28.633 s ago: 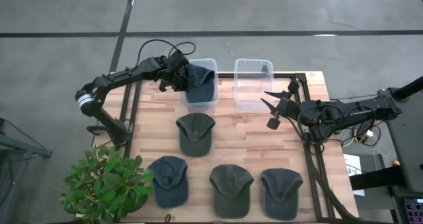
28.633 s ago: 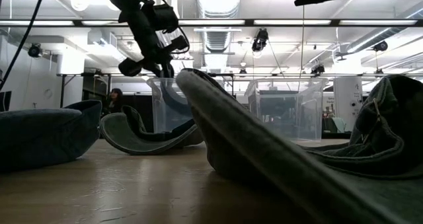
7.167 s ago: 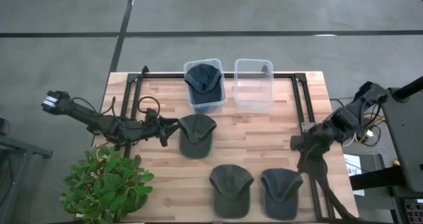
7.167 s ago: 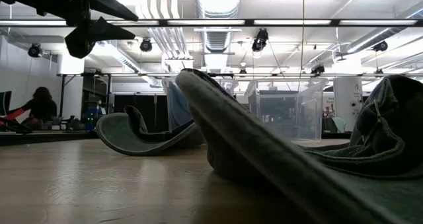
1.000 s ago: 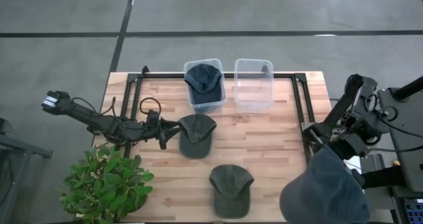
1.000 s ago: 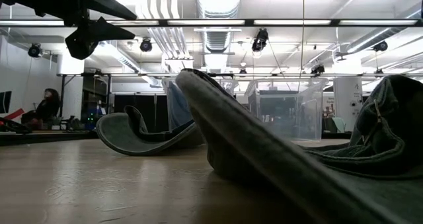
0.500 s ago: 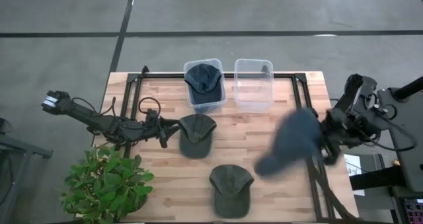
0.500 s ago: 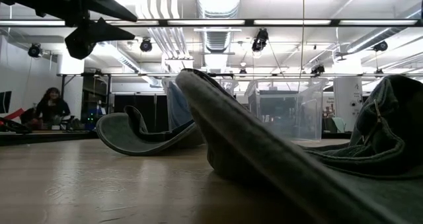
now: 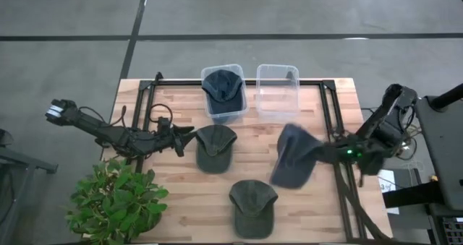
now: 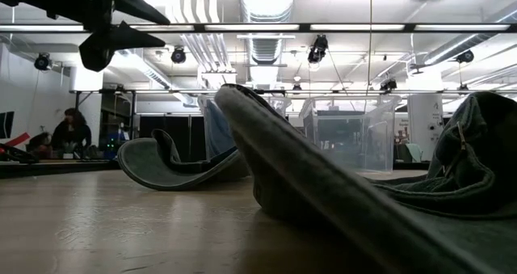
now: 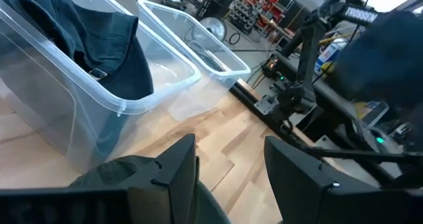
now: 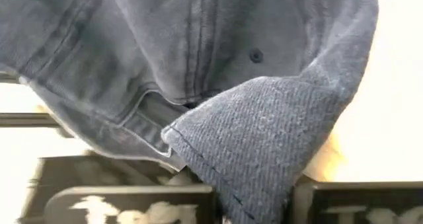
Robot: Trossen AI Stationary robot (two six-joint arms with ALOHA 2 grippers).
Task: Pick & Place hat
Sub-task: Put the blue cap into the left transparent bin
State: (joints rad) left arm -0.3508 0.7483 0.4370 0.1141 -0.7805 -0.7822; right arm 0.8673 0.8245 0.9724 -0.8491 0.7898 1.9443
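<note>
High view: right gripper [image 9: 323, 152] at right-centre of frame, clamped on a blue-grey hat [image 9: 293, 164] hanging over the wooden table [image 9: 173, 201], right of centre. Left gripper [image 9: 181, 139] at centre-left, fingers spread apart, just beside a green hat [image 9: 214, 147] lying flat. Second green hat [image 9: 252, 206] at lower centre. Left bin [image 9: 221, 93] at top centre holds a dark blue hat [image 9: 222, 86]; right bin [image 9: 277, 92] beside it. Potted plant [image 9: 116, 203] at lower left.

Low view: hat brim [image 10: 323, 193] fills the foreground, another hat [image 10: 174, 165] centre-left, bins behind. Dark arm part at upper left. A person [image 10: 71, 132] sits far left.

Left wrist view: own dark fingers [image 11: 168, 174] parted at bottom, bin with dark hat [image 11: 86, 36] upper left, clear bin [image 11: 192, 42] next to it.

Right wrist view: denim hat [image 12: 198, 65] fills frame, fabric pinched at bottom centre.
</note>
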